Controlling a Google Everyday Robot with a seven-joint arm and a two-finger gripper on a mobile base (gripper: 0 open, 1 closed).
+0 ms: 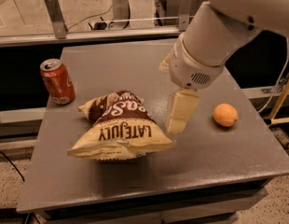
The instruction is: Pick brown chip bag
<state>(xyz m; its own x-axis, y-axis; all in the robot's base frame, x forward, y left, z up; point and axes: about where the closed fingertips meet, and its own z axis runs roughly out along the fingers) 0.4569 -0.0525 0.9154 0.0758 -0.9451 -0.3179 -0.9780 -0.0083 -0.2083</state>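
Gripper (175, 124) hovers low over table (219, 162); fully open, grips nothing. Bag (119, 127) lies mid-table, just beside it at 9 o'clock, wide end toward 6.

Rounded white arm (228, 22), vented wrist (196, 76), cream jaws just below

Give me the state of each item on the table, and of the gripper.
brown chip bag: puffy, lying on the table, not gripped.
soda can: upright, standing apart from the bag.
orange fruit: whole, resting on the table.
gripper: pointing down between bag and fruit, holding nothing.
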